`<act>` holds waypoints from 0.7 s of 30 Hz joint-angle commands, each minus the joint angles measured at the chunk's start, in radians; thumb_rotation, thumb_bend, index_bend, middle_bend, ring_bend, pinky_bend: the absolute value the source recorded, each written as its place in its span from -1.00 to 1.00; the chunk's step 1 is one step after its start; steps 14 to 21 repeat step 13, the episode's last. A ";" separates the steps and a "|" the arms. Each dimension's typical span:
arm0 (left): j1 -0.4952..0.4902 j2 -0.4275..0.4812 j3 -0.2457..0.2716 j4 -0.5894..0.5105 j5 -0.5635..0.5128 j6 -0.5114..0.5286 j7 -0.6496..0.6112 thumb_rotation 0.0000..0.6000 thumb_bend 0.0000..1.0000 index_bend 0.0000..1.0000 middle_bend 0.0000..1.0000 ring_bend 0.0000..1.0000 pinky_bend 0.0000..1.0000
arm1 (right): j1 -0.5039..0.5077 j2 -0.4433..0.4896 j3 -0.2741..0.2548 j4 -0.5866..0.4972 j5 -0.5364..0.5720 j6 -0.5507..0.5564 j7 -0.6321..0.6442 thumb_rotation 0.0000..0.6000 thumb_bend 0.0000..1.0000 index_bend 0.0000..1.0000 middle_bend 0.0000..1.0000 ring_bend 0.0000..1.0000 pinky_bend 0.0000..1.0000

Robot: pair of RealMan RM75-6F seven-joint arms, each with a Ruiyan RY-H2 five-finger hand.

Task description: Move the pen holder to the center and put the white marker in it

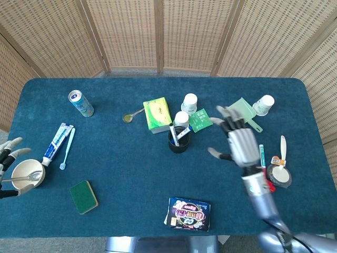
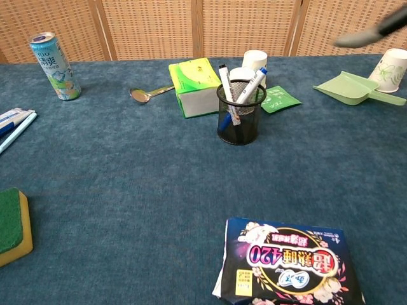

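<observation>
Holder (image 2: 238,117) sits near frame centre on the blue table (image 1: 131,174), just right of the green box (image 1: 157,114) and in front of a white cup (image 1: 189,101); I see the white marker (image 2: 249,84) leaning inside it, blue cap up, beside a second pen (image 2: 225,83); my right hand (image 1: 239,142) hovers right of centre in the head view, fingers spread and holding nothing, well apart from the holder; in the chest view only a blurred fingertip shows at the upper right edge; my left hand (image 1: 9,158) lies at the far left edge, fingers apart and empty, next to a bowl (image 1: 27,174) with a spoon in it; a dustpan (image 2: 348,87) lies at upper right, a printed packet (image 2: 286,264) at bottom centre.
</observation>
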 commanded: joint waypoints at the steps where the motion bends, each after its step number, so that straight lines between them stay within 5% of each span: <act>1: 0.015 -0.007 0.004 -0.003 0.005 0.023 0.016 1.00 -0.86 -0.60 -1.00 -1.00 -0.81 | -0.145 0.092 -0.094 0.043 -0.070 0.157 -0.081 1.00 -0.95 -0.76 -1.00 -1.00 -1.00; 13: 0.065 -0.070 0.013 0.003 0.032 0.110 0.096 1.00 -0.86 -0.61 -1.00 -1.00 -0.80 | -0.319 0.154 -0.172 0.137 -0.095 0.287 -0.004 1.00 -1.00 -0.73 -1.00 -1.00 -1.00; 21: 0.065 -0.070 0.013 0.003 0.032 0.110 0.096 1.00 -0.86 -0.61 -1.00 -1.00 -0.80 | -0.319 0.154 -0.172 0.137 -0.095 0.287 -0.004 1.00 -1.00 -0.73 -1.00 -1.00 -1.00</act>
